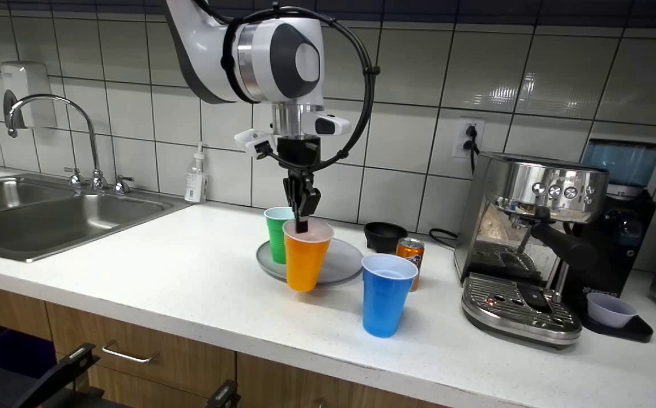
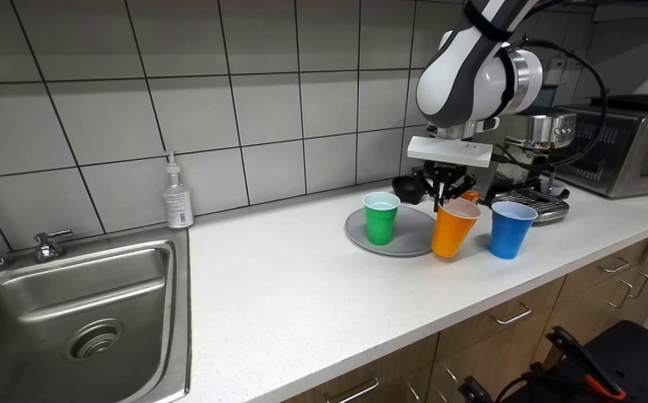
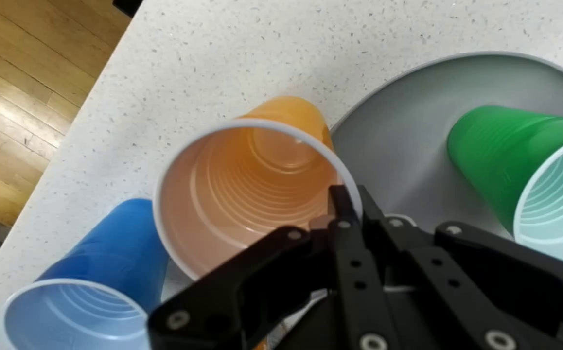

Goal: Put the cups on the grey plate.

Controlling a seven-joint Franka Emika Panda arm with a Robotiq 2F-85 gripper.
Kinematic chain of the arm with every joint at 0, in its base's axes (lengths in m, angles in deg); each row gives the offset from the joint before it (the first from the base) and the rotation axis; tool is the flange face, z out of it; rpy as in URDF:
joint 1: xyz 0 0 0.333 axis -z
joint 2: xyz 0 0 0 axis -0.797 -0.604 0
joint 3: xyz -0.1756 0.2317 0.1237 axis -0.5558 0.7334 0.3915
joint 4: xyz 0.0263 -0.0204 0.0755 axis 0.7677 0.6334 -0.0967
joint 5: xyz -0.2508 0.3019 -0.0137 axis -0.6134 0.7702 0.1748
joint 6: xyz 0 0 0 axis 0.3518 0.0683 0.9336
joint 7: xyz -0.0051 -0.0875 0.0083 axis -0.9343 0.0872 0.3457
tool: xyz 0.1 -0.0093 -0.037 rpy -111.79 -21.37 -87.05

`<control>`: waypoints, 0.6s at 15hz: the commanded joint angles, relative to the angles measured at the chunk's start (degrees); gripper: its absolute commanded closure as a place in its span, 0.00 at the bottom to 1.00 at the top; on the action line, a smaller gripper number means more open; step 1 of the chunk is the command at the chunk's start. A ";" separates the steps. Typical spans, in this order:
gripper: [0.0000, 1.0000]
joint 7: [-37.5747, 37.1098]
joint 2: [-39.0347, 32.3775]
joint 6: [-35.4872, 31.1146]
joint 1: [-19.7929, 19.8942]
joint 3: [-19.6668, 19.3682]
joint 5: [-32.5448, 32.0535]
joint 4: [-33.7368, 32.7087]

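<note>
My gripper [image 3: 357, 197] is shut on the rim of the orange cup [image 3: 272, 170], one finger inside the cup and the other outside. Tilted a little, the orange cup [image 2: 451, 234] has its base just beside the near edge of the grey plate [image 2: 411, 235]; whether that base touches the counter I cannot tell. On the plate stands the green cup [image 1: 278, 238], upright. The blue cup [image 1: 386, 300] stands upright on the counter, apart from the plate, with its mouth up.
Behind the blue cup are a small orange can [image 1: 411, 252] and a short black cup [image 1: 384, 236]. A coffee machine [image 1: 526, 249] stands farther along the counter. At the opposite end are a soap bottle [image 2: 178, 198] and a steel sink [image 2: 178, 313].
</note>
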 commanded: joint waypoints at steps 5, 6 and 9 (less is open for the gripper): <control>0.99 -4.20 -1.72 0.38 0.31 1.16 1.14 -5.35; 0.99 -4.49 -2.55 0.51 0.27 1.25 1.38 -6.72; 0.99 -5.38 -5.31 0.82 -0.04 1.40 1.92 -10.76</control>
